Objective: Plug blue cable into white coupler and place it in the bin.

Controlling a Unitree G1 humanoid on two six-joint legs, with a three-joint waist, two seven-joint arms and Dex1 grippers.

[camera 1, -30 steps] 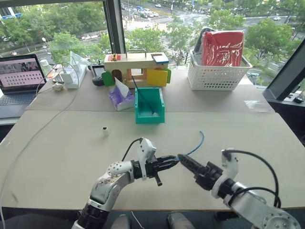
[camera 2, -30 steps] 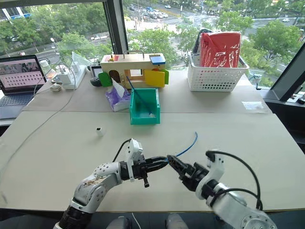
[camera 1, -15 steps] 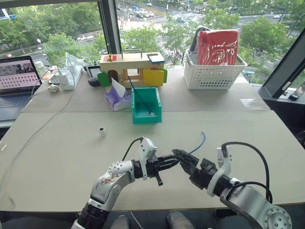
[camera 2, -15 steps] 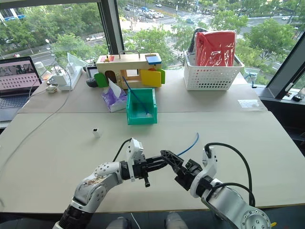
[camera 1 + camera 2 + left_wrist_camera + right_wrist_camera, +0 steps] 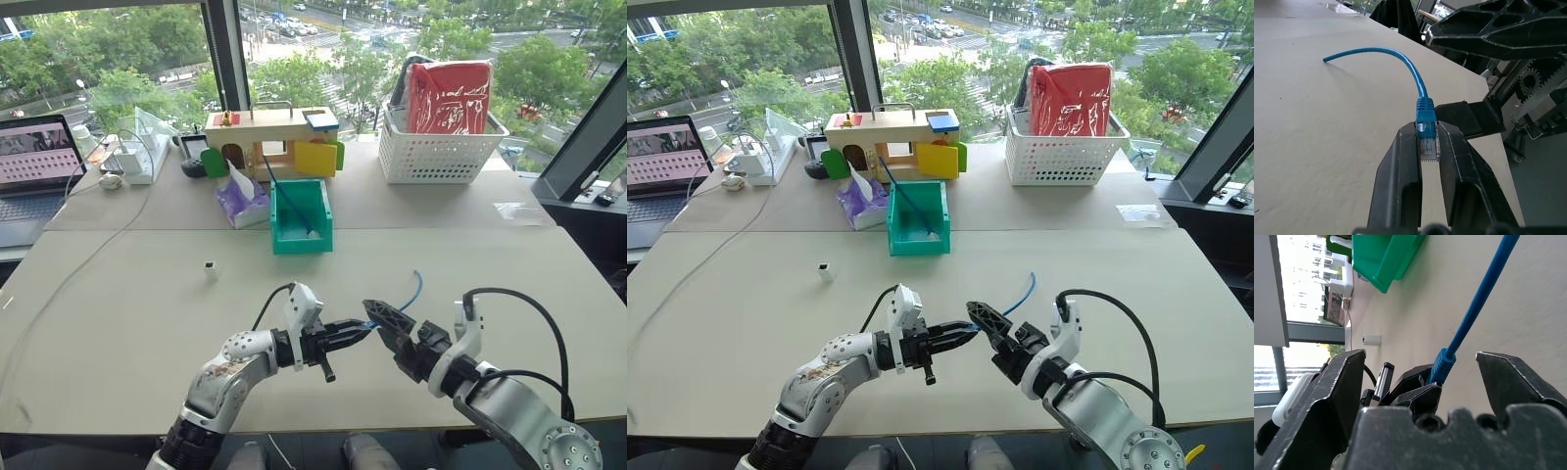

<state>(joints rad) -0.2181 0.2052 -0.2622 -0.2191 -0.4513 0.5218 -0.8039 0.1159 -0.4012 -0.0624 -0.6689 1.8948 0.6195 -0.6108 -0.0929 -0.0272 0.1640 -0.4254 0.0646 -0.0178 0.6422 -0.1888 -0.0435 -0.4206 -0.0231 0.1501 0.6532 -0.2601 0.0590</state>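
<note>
Step in hand: regrasp of the blue cable (image 5: 1426, 113), not yet plugged. Left gripper (image 5: 355, 331) is clamped on the cable's clear plug; the cord arcs away toward 1 o'clock over the table (image 5: 118, 323). Right gripper (image 5: 385, 321) is spread wide, its fingers straddling the cord just behind the plug, touching nothing that can be seen.

White coupler (image 5: 211, 267) stands alone at 10 o'clock from the grippers, well apart. Bin (image 5: 302, 217) sits at 12 o'clock, a darker blue cable already leaning in it.

Next move, by judgement: right gripper closes on the cord or plug boot, freeing one gripper to fetch the coupler.

Left wrist view gives the plug's seat between the fingers; right wrist view gives the open span around the cord.
</note>
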